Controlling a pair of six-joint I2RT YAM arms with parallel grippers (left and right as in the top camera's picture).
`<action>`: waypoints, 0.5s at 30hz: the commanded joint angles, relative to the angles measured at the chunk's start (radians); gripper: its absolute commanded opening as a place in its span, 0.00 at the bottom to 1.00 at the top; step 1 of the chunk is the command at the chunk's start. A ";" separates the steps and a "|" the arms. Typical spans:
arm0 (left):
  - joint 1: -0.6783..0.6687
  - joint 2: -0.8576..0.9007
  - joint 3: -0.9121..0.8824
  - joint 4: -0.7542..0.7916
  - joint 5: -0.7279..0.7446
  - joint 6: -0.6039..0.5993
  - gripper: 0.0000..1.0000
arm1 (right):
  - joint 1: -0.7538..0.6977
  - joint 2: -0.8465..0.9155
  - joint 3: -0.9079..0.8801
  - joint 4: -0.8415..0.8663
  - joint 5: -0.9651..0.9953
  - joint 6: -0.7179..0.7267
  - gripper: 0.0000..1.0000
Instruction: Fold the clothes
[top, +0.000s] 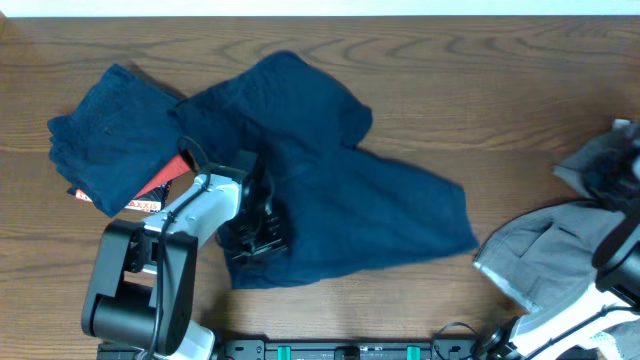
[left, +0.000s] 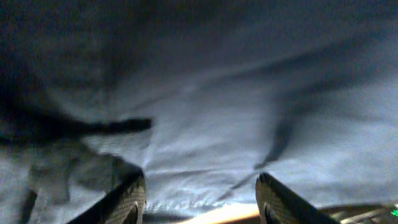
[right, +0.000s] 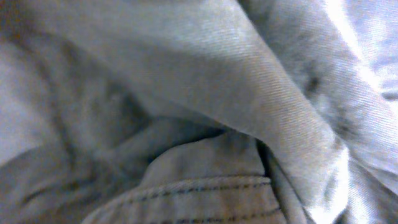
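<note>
The navy shorts (top: 340, 200) lie opened out and rumpled in the middle of the table (top: 480, 90), and the left gripper (top: 255, 235) is down on their near-left edge. In the wrist view its fingers (left: 127, 199) are spread wide, with blue cloth running between and beyond them and nothing pinched yet. Looks to me like the grab-the-edge step before the first fold. Next it'd need to close on that hem right at the fingertips and carry it away from the fingers, over the far half, keeping the layer flat. Off to the left of the fingers sits a folded navy piece (top: 105, 140) on top of something red-tagged (top: 160, 185), so that one seems done. Well off to the right, the right gripper (top: 620, 185) is buried in a grey garment (top: 545, 260). Its wrist camera shows only grey fabric, so I can't tell whether those fingers are spread or closed.
</note>
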 joint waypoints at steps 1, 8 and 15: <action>0.057 0.017 -0.016 -0.068 -0.152 0.013 0.59 | -0.036 0.012 0.054 0.032 -0.422 -0.129 0.28; 0.228 0.017 -0.016 -0.071 -0.187 0.012 0.59 | 0.125 0.012 0.123 -0.046 -0.918 -0.377 0.42; 0.282 0.017 -0.016 -0.019 -0.187 0.012 0.59 | 0.422 0.063 0.101 -0.048 -0.811 -0.317 0.50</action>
